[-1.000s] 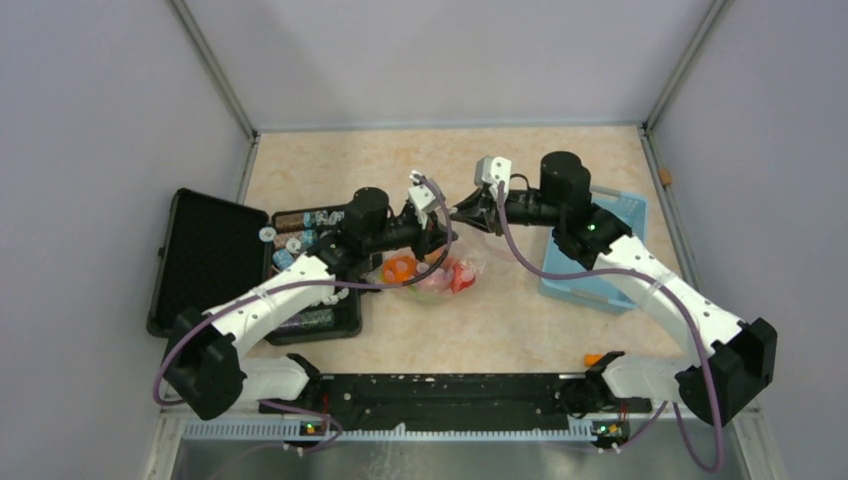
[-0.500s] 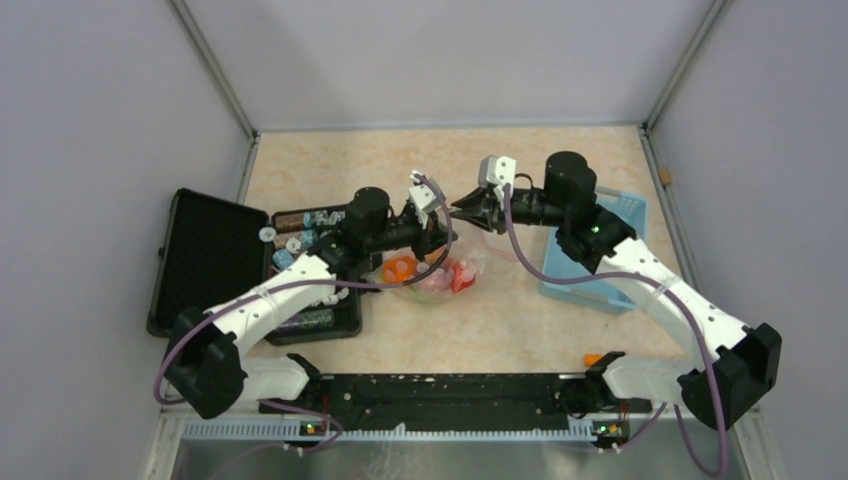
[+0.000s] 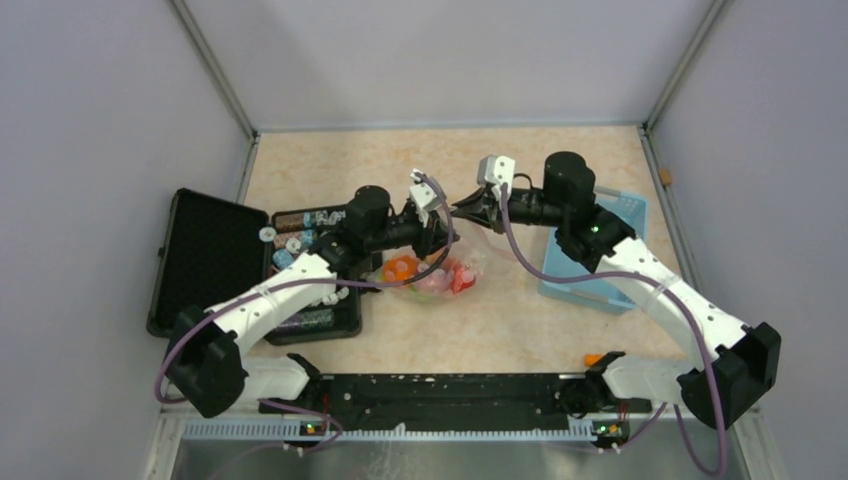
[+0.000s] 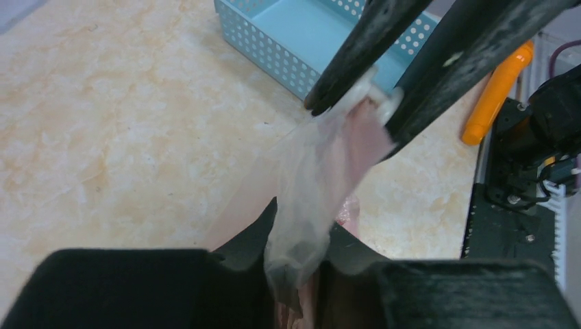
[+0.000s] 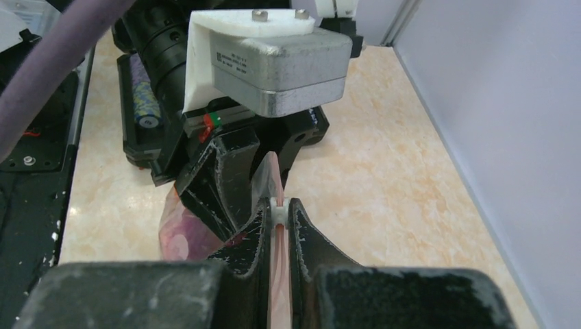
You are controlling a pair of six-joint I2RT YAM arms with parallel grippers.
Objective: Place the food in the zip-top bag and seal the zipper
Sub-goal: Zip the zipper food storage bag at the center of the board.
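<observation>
At the far left we see one black case (image 3: 205, 262) lying open on the table (image 3: 330, 160). Its lid half is bare and its tray half holds round tokens (image 3: 290, 245) too small for us to count. We count two arms. The left arm (image 3: 270, 300) rises from its base at the near edge and reaches forward and to the right across the tray, its forearm about level. The left gripper (image 4: 303, 226) is starting to open on the one clear bag (image 4: 315, 161), with a fold of plastic still between its fingers.

The bag hangs from the two grippers at the middle of the table, and its lower part rests on the surface. Through the plastic we see the toy fruits (image 3: 400, 268). We make out an orange one, a pink one and a red one, and cannot count the rest.

The one pink zipper (image 5: 274, 171) runs along the bag's raised edge between the grippers. Its white slider (image 4: 373, 92) sits between the fingertips of the right gripper (image 5: 279, 205), which is squeezed tight on the strip. The two grippers face each other tip to tip, very close together.

The right arm (image 3: 650, 275) comes from its base at the near right, bends at the elbow over the one blue basket (image 4: 267, 51), and points its wrist left. One small orange thing (image 3: 593, 358) lies by the near rail.
</observation>
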